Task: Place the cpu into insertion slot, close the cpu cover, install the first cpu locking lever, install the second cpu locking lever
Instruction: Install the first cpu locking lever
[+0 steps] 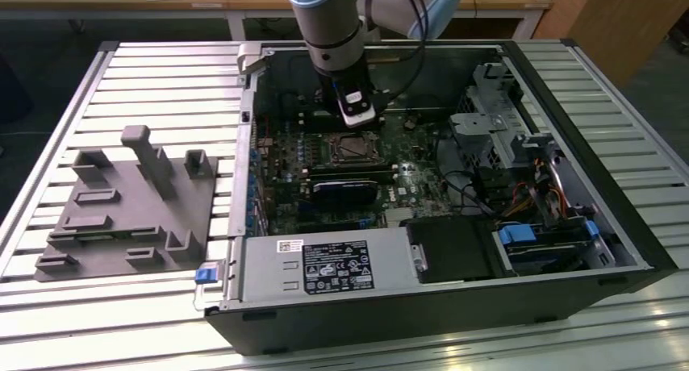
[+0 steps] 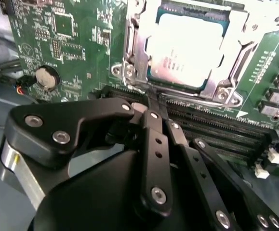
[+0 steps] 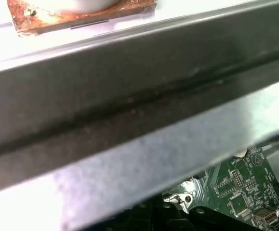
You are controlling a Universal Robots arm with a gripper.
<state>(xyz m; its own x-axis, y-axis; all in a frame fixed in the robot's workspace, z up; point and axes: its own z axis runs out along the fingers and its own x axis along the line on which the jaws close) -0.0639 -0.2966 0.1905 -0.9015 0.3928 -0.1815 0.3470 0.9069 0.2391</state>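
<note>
The cpu (image 2: 185,45) sits in the slot (image 1: 349,149) mid-board, with the cover (image 2: 136,30) down over it. The claw (image 2: 151,97) is closed and empty at the slot's edge. A slip there could scrape the memory slots (image 2: 216,126).

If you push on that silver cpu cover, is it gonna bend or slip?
The cpu cover looks like thin sheet metal with a cut-out window, so it would probably flex slightly. It lies flat around the cpu, so a downward push likely meets firm support. Its shiny bare face may be slippery.
</note>
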